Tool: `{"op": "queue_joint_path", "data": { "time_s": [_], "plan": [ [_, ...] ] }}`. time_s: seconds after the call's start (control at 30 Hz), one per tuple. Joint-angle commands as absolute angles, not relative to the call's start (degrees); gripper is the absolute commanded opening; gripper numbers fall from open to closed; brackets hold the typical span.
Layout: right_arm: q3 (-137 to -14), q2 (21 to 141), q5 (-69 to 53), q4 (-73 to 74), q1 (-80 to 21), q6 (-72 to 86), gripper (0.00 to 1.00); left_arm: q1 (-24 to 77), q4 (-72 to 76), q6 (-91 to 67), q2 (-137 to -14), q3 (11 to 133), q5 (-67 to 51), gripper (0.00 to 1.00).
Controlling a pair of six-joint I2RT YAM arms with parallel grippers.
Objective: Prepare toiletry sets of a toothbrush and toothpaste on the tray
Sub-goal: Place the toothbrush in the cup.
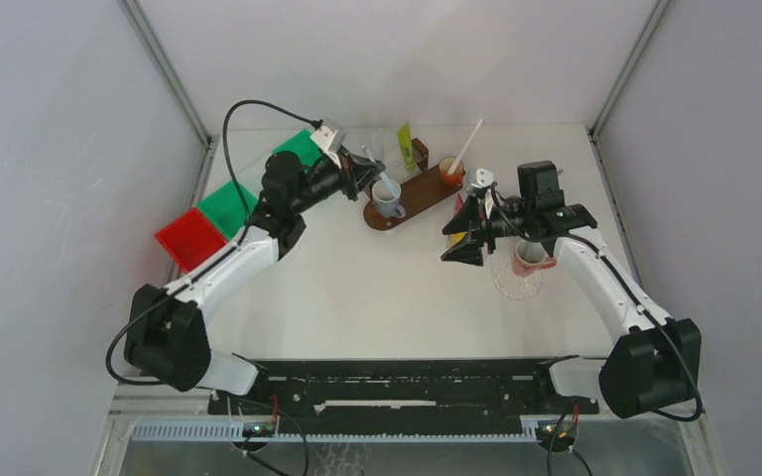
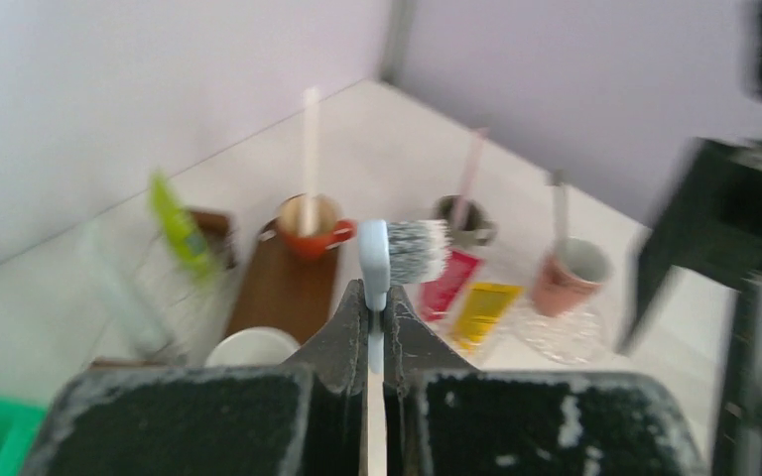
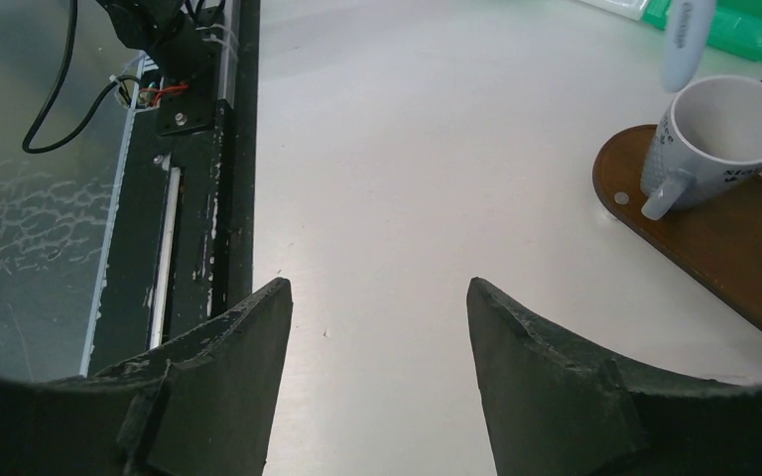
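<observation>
Toothbrush (image 1: pixel 468 144) in orange cup (image 1: pixel 450 171)

The grey mug (image 3: pixel 716 149) bears dark lettering, too blurred to read.

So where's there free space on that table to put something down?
The widest bare patch of table lies between the brown tray and the near edge. On the tray, only the stretch between the grey mug and orange cup is free. It is crowded around the pink cup at right.
</observation>
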State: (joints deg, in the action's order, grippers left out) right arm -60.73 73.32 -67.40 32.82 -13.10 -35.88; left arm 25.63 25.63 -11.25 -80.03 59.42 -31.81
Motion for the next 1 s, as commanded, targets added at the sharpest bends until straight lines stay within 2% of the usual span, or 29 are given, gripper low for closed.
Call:
{"op": "queue_joint_path", "data": {
  "time_s": [0.0, 0.2, 0.67, 0.97],
  "plan": [
    [-62.8, 72.6, -67.0, 31.1, -12.8, -35.1, 0.73, 23.5, 23.8, -9.4, -84.3, 64.4, -15.5, 0.0],
    [-62.8, 72.5, -67.0, 31.0, -12.8, -35.2, 0.73, 22.5, 23.5, -10.2, -90.0, 68.6, -11.9, 0.0],
    [-62.8, 72.2, -66.8, 31.0, -12.5, -35.2, 0.73, 22.2, 20.8, -16.4, -98.4, 73.2, -12.8, 0.0],
    [-62.8, 72.2, -67.0, 30.9, -12.5, -35.2, 0.73, 24.8, 12.5, -19.3, -100.9, 76.4, -0.2, 0.0]
  ]
}}
